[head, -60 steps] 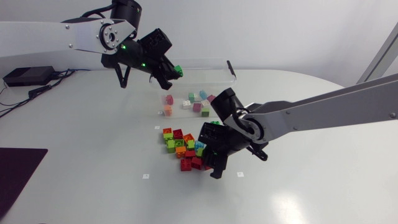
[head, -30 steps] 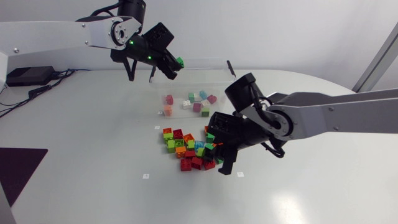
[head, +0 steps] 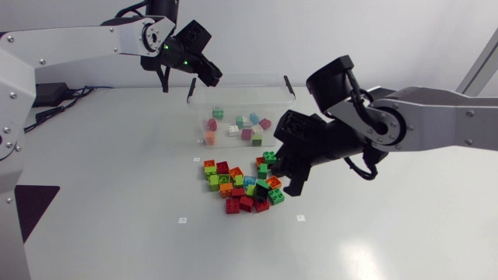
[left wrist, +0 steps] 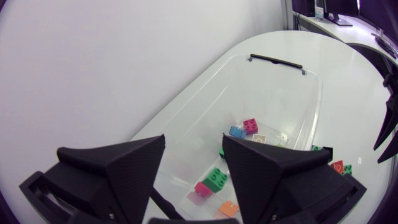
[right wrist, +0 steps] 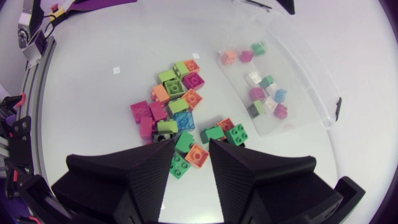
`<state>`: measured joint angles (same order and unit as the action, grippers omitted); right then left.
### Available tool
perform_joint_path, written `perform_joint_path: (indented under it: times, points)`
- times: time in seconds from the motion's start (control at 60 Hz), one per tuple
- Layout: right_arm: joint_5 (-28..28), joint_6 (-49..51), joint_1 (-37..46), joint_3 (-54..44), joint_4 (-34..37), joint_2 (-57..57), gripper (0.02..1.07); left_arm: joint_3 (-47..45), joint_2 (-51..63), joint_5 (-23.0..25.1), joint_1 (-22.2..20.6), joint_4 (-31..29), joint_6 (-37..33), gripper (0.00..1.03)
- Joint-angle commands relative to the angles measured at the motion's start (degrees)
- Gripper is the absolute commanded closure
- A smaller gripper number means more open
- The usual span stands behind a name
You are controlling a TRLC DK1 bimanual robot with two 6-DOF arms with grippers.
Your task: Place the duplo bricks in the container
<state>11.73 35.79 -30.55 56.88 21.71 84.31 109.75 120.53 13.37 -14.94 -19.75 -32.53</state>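
Note:
A clear plastic container stands at the back of the table with several pastel bricks inside. My left gripper hangs open over its back left corner, nothing between its fingers. Under that gripper a green brick lies on the container's floor. A pile of red, orange and green bricks lies in front of the container. My right gripper hovers at the pile's right edge. In the right wrist view it is partly open above a green brick and an orange brick side by side.
A black box with cables sits at the far left. A dark mat covers the table's near left corner. Two small white markers lie in front of the pile. Bare table stretches in front of and to the right of the pile.
My left gripper opened over the container and its green brick dropped inside. My right gripper closed partway, rose from the pile and shifted right, toward the container.

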Motion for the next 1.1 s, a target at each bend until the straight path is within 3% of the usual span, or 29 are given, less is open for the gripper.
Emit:
perform_joint_path:
  times: [0.0, 0.25, 0.35, 0.4, 0.75, 1.083]
  points:
    - [0.2, -1.2, 0.8, 2.8, 0.5, -0.2, 0.62, -1.8, -1.5, -0.2, 0.9, 0.5, 1.3, 0.06]
    - [2.4, -2.0, 1.8, 3.3, 0.8, 2.3, 0.59, -17.0, -14.7, 0.8, 3.2, 6.4, 0.6, 0.05]
    - [2.4, -2.1, 0.7, 2.0, 0.5, 4.9, 0.20, -22.7, -20.2, 2.2, 4.6, 6.4, -1.0, 0.05]
    - [2.3, -2.2, -0.3, 1.7, 0.3, 6.1, 0.16, -25.4, -22.6, 2.2, 4.8, 6.5, -2.3, 0.05]
    - [1.6, -2.5, -5.0, 0.2, -2.4, 13.2, 0.15, -44.4, -38.5, 6.0, 7.4, 4.0, -10.2, 0.05]
    - [2.1, -0.7, -3.5, 0.0, -3.3, 17.6, 0.15, -57.3, -44.4, 7.7, 7.7, 1.5, -18.0, 0.05]
